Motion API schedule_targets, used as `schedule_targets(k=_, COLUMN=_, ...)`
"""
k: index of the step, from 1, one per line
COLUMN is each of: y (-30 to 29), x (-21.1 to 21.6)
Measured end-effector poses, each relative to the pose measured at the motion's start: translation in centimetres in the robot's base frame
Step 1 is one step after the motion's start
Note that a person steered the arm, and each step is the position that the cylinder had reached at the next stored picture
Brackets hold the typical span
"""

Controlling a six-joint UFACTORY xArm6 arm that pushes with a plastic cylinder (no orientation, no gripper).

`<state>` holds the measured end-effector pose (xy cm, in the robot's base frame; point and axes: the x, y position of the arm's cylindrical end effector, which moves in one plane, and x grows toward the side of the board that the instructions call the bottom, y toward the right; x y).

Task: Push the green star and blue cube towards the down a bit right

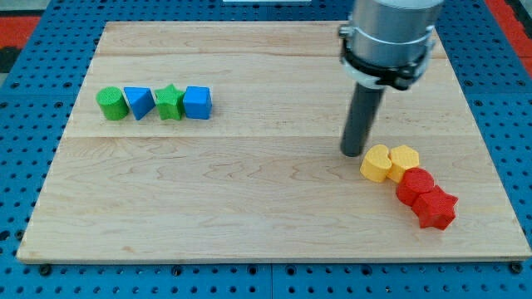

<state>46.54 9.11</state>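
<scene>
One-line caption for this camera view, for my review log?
My tip is moving beside the yellow blocks, far right of the green star and blue cube.

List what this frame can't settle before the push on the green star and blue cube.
- Arm above the metal collar: cut off by the view's top edge.
- My tip: whether it touches the board or the yellow block beside it cannot be told from this angle.
- Red block: partly covered by the red star, shape unclear.
- Green star and blue cube: touching or a slight gap, too small to tell.

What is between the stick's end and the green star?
In the camera view, only the blue cube and bare board lie between my tip and the green star.
</scene>
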Motion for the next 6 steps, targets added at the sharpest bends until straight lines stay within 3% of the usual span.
schedule_targets(k=2, y=-6.2, x=-14.6)
schedule_targets(k=3, y=-13.5, x=-15.5)
schedule_targets(k=5, y=-25.0, x=-13.4)
schedule_targets(k=6, y=-25.0, x=-9.5)
